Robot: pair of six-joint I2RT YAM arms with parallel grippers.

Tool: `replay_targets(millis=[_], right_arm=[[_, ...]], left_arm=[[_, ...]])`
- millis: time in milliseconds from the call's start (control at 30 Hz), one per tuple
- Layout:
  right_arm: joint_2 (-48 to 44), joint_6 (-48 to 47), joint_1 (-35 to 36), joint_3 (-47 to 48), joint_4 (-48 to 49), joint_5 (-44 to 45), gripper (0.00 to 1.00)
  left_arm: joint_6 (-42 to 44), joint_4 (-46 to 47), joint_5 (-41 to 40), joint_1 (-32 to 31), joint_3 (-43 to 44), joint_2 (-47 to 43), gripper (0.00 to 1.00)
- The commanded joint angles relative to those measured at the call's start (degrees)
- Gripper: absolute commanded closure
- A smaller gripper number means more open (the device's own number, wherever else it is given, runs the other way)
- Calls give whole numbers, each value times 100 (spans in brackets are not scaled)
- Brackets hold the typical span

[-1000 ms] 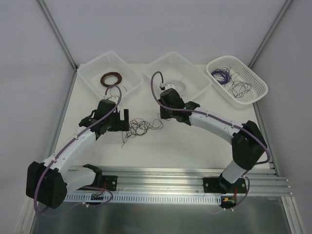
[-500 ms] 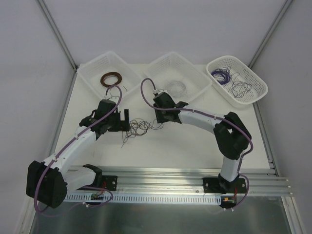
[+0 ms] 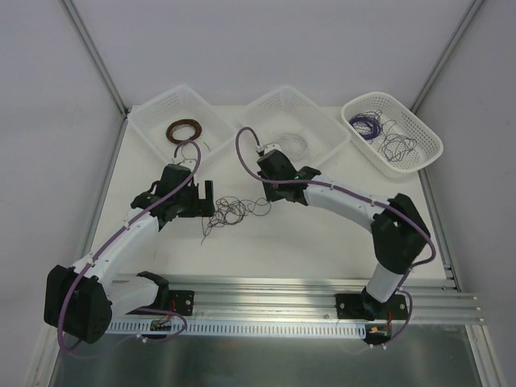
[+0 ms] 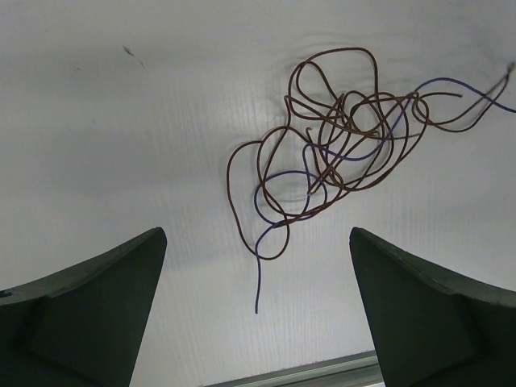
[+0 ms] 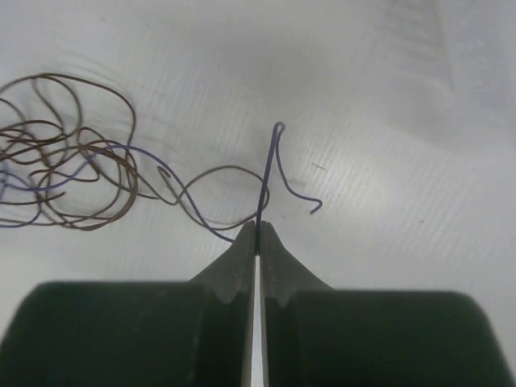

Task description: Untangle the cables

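Right wrist view shows the right fingers [image 5: 246, 250] clenched tip to tip on a single purple strand of the cables [image 5: 72, 161]. Above the pinch the strand rises to a tight bend, then drops to a loose hooked end on the right. The rest of the clump, brown loops with purple threaded through, lies on the white table [image 5: 387, 97] to the left of the tips and apart from them.

In the left wrist view the left fingers [image 4: 97, 306] are spread wide and hold nothing. The scribble of wire lies ahead of them, toward the right finger's side, and one purple tail trails back toward the gap without touching either finger.

From the top camera the clump sits mid-table between the two wrists.
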Motion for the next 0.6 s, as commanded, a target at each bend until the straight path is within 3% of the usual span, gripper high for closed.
replay_targets(millis=[0,233,367,567], right_arm=[[-1356,-225,68,108,-465,303,99],[-2711,-410,59,1135,-1826,198,99],[-3371,-418,68,1576,-1671,-546,99],[-3609,-401,59,2174,-1741,-1049,99]], left_arm=[[-39,39,108,72,187,1,1],[-39,47,275,72,187,37,1],[-30,39,354,72,187,63,1],[49,117,872,72,187,-7,1]])
